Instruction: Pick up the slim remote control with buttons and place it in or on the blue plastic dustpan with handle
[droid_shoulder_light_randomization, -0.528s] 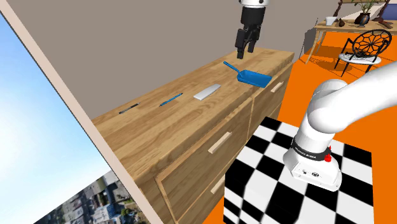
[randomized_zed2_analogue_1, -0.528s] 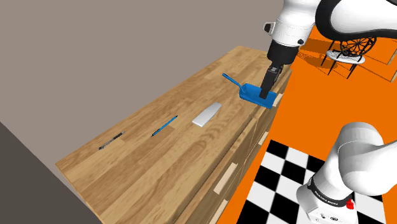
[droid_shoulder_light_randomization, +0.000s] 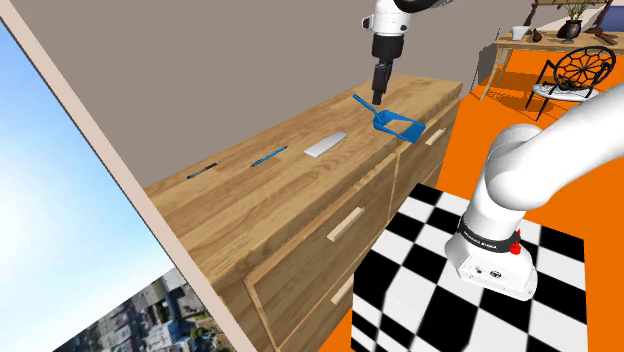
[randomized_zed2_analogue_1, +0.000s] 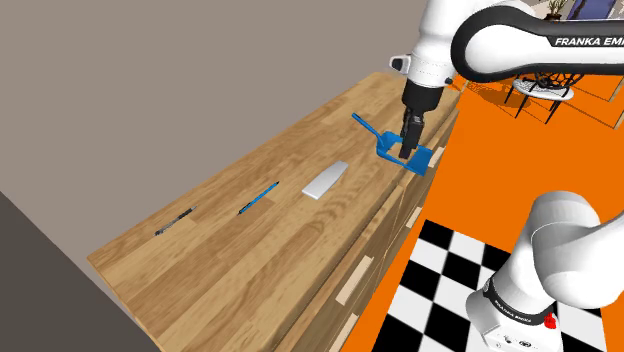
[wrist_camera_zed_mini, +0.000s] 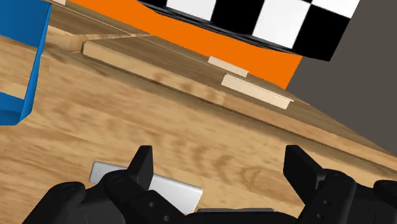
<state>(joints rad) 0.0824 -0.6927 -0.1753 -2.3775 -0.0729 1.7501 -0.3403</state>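
So: grey remote (droid_shoulder_light_randomization: 326, 144) on dresser top (droid_shoulder_light_randomization: 290, 195) nr blue dustpan (droid_shoulder_light_randomization: 402, 126), fingers (wrist_camera_zed_mini: 143, 164) apart.

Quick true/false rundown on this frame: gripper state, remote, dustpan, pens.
1. The gripper is open and holds nothing. True.
2. The remote control lies in the dustpan. False: it lies flat on the dresser top, apart from the dustpan.
3. The blue pen lies between the remote control and the dark pen. True.
4. The dustpan sits on the orange floor. False: it sits on the dresser top, near its end.
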